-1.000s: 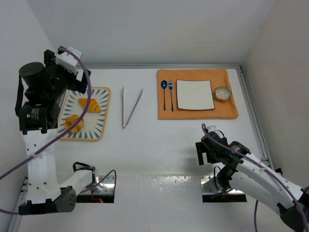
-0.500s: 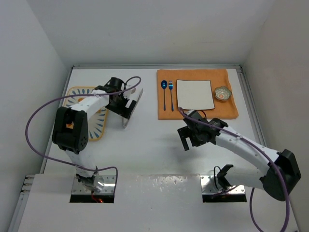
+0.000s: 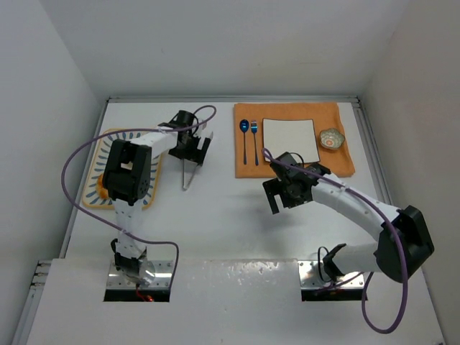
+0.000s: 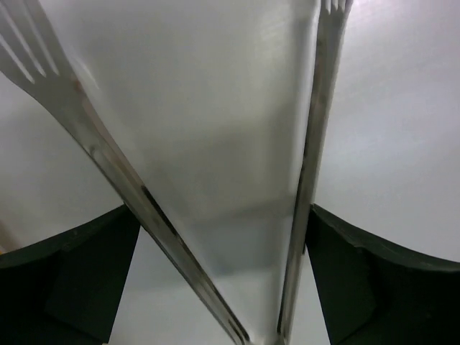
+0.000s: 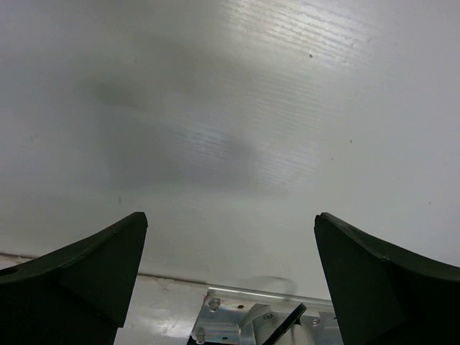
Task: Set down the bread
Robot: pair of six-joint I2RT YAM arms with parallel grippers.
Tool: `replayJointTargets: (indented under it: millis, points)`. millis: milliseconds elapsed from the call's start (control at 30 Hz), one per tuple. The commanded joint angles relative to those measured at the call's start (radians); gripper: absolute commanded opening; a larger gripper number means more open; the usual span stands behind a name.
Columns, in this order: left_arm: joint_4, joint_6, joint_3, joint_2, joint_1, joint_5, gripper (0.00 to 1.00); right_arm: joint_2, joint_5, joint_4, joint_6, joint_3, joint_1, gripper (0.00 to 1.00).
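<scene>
The bread is mostly hidden: my left arm lies across the striped tray [image 3: 92, 192] where it sits. My left gripper [image 3: 194, 149] is open and low over the metal tongs [image 3: 186, 175]. In the left wrist view the gripper [image 4: 224, 287] straddles both tong arms [image 4: 310, 158], with a dark finger [image 4: 68, 280] outside each arm and close to it. My right gripper [image 3: 276, 200] is open and empty over bare table near the middle; its wrist view [image 5: 230, 280] shows mostly the white table between the fingers [image 5: 75, 280].
An orange placemat [image 3: 343, 162] at the back right holds a white square plate [image 3: 290, 140], a blue spoon [image 3: 244, 140], a blue fork [image 3: 254, 140] and a small patterned bowl [image 3: 331, 139]. Walls close in on the left, back and right.
My left arm swung from above the tray over to the tongs and lowered around them. My right arm reached forward towards the table's middle.
</scene>
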Motion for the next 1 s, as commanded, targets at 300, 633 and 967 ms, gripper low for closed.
replayJointTargets:
  millis: [300,633,967]
  points:
    - [0.043,-0.072,-0.016,0.014,-0.048,-0.125,0.69,-0.032,0.022,-0.026,-0.033,0.035,-0.040,1.00]
    - [-0.378,0.121,0.398,-0.070,-0.039,-0.072,0.56,-0.138,0.031,0.001,-0.041,0.006,-0.054,1.00]
    - [-0.560,0.194,0.413,-0.308,0.269,0.005,0.56,-0.265,0.016,0.050,-0.033,-0.083,-0.054,1.00]
